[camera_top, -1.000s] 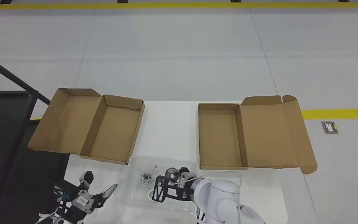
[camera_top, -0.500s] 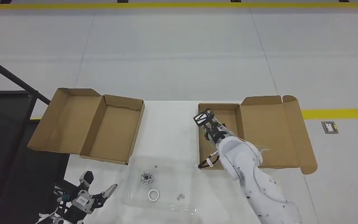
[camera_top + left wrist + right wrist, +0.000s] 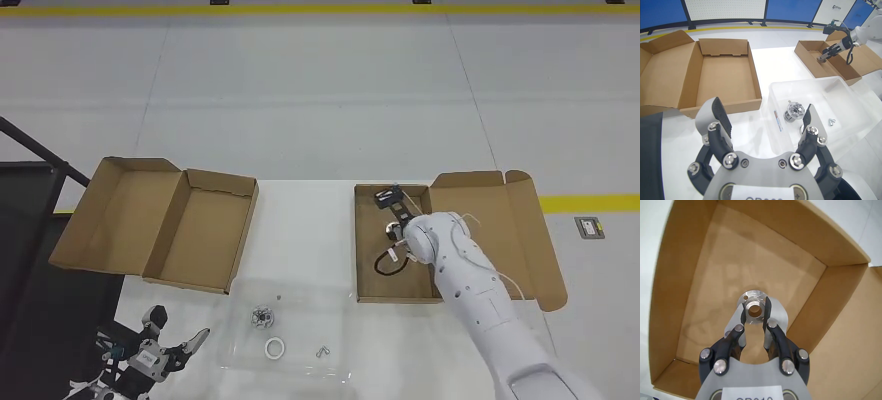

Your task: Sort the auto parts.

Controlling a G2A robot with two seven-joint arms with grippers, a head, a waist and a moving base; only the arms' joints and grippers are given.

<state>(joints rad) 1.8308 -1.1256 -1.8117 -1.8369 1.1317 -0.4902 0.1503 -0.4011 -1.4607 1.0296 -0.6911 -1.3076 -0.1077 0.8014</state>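
My right gripper [image 3: 755, 311] is shut on a silver flanged bushing [image 3: 753, 308], held well above the floor of the right cardboard box [image 3: 702, 279]. From above, that gripper [image 3: 393, 240] sits in the far half of the box [image 3: 390, 285]. The left wrist view shows the bushing [image 3: 821, 59] in the distance. My left gripper [image 3: 762, 106] is open and holds nothing, near the table's front left corner [image 3: 180, 328]. A clear plastic bin [image 3: 829, 81] holds a metal hub [image 3: 794, 112], a small bolt [image 3: 831, 122] and a white ring [image 3: 272, 348].
An open cardboard box [image 3: 200, 240] with nothing inside lies at the left, its lid folded out over the table's edge. The right box's lid [image 3: 480, 235] lies flat to the right. A black surface [image 3: 30, 250] borders the table's left side.
The right arm lifted the bushing out of the clear bin, swung it to the right box's far left corner, then moved further in over the box. The left arm stayed still.
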